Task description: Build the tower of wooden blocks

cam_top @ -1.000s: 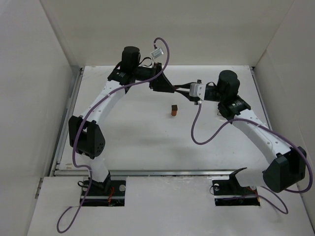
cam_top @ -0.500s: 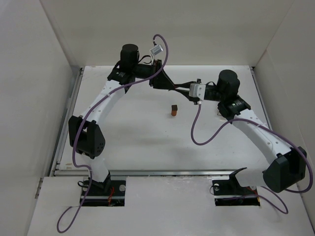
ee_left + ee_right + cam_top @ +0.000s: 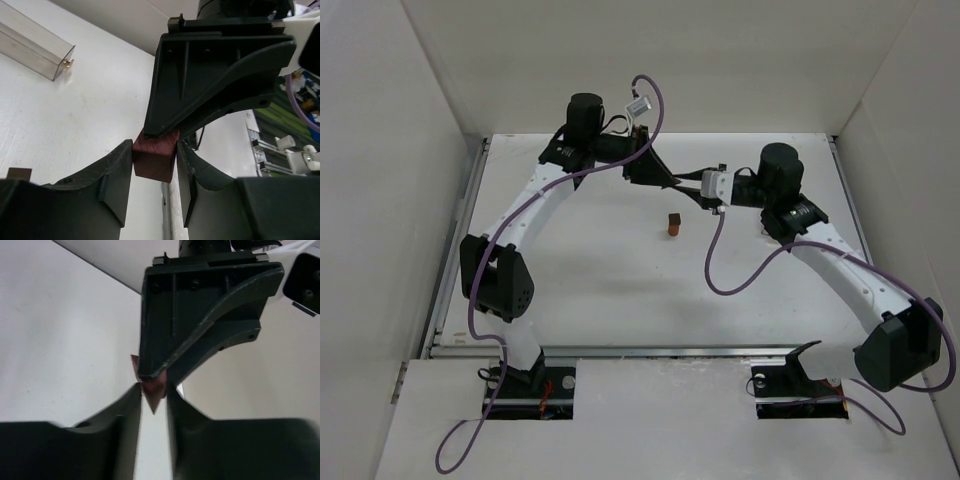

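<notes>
**Left claw clenched on one red-brown block, right claw opening**

We see plain white walls (image 3: 380, 200) boxing in a matte white counter (image 3: 600, 280). Over it the left arm (image 3: 535, 200) and right arm (image 3: 840, 265), white shells with black joints and glossy purple cables (image 3: 715, 270), bend inward. They meet tip to tip over the far half of the counter.

The left claw (image 3: 155, 152) has two curved matte-black fingers (image 3: 117, 170). It is clenched on the flat sides of a red-brown block (image 3: 154, 162), a squared piece with a faint wood grain. From the opposite side the right claw (image 3: 152, 396) is opening around a corner of the same block. In the left wrist view the right claw's broad ribbed body covers the block's top. In the right wrist view the left claw hides most of the block.

A clear plastic box (image 3: 35, 45), long and rectangular with a small brass-coloured fitting (image 3: 67, 62) at one end, lies on the counter well apart from the claws.

The wood block tower (image 3: 673, 225) stands near the middle of the counter, on the bases' side of the claws and untouched. It is a dark brown cube (image 3: 674, 217) sitting on an orange-brown short cylinder (image 3: 672, 231).
</notes>
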`<state>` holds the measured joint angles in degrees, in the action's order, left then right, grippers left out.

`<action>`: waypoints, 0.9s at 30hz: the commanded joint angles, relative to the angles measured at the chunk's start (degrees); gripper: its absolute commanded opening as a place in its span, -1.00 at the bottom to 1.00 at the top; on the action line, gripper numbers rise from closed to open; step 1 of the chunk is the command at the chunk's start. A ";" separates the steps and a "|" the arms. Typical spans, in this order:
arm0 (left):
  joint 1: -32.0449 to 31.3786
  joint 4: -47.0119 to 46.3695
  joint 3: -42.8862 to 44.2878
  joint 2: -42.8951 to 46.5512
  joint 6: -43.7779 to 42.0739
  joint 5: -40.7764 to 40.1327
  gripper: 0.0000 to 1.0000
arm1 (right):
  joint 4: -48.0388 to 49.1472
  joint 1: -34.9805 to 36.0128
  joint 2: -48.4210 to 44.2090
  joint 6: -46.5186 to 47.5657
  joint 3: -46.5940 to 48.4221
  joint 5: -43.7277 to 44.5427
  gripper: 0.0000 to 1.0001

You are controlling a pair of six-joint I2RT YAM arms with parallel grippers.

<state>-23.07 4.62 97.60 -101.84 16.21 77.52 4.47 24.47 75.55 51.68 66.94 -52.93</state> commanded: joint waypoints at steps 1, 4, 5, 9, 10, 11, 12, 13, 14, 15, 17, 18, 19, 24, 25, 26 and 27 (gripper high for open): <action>-0.40 12.92 4.60 1.12 -14.24 -2.60 -1.00 | 0.72 0.40 -1.63 0.70 1.88 2.73 -0.28; -0.40 21.64 7.08 1.12 -24.89 -8.50 -1.00 | 0.72 0.40 -2.15 0.18 0.74 3.80 -0.06; -0.40 22.27 7.08 1.12 -25.78 -10.78 -1.00 | 0.72 0.40 -2.16 0.17 0.22 4.49 0.04; -0.92 25.08 7.60 1.12 -30.78 -17.29 -1.00 | 0.72 0.40 -2.16 -2.45 0.21 6.33 1.00; -0.92 26.74 8.30 1.12 -32.62 -19.49 -1.00 | 0.19 0.40 -2.16 -3.07 -0.40 6.95 1.00; -0.92 27.45 8.31 1.12 -37.51 -21.77 -1.00 | -0.42 0.40 -2.86 -3.08 -0.93 7.57 1.00; -1.45 27.98 8.83 1.64 -40.09 -26.23 -1.00 | -0.43 0.40 -3.91 -3.69 -1.54 8.36 1.00; -1.97 27.98 8.83 1.65 -42.46 -28.45 -1.00 | -1.21 -0.38 -4.61 -3.69 -3.03 8.37 1.00; -1.98 27.98 8.14 2.17 -44.84 -30.65 -1.00 | -1.22 -0.39 -6.27 -3.69 -4.00 9.15 1.00; -3.02 27.98 7.52 2.17 -47.12 -34.24 -1.00 | -1.22 -1.00 -7.33 -4.21 -5.14 9.68 1.00; -5.57 25.63 4.90 2.17 -53.72 -37.51 -1.00 | -1.22 -1.79 -9.36 -4.74 -8.90 11.08 1.00; -6.63 24.65 3.75 2.70 -55.56 -38.83 -1.00 | -0.52 -2.66 -11.46 -4.75 -10.23 11.79 1.00; -7.68 23.69 2.43 2.70 -57.32 -40.50 -1.00 | -0.51 -2.67 -12.52 -5.97 -11.47 13.27 1.00; -12.34 13.34 -6.79 2.70 -58.67 -43.41 -1.00 | 3.95 -6.18 -19.20 -10.80 -21.46 18.64 1.00; -12.35 11.65 -7.86 2.70 -57.61 -43.41 -1.00 | 5.36 -6.71 -21.91 -11.94 -23.24 19.52 1.00; -12.35 8.50 -9.61 2.09 -55.43 -44.11 -1.00 | 8.07 -7.85 -23.24 -14.30 -26.39 20.75 1.00; -12.35 8.47 -10.41 1.39 -55.41 -44.12 -1.00 | 9.06 -7.86 -24.38 -15.28 -27.72 20.76 1.00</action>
<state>-36.14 21.21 89.56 -101.36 -38.79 35.83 6.52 17.87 54.76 42.19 43.35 -35.64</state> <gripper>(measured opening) 0.334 0.999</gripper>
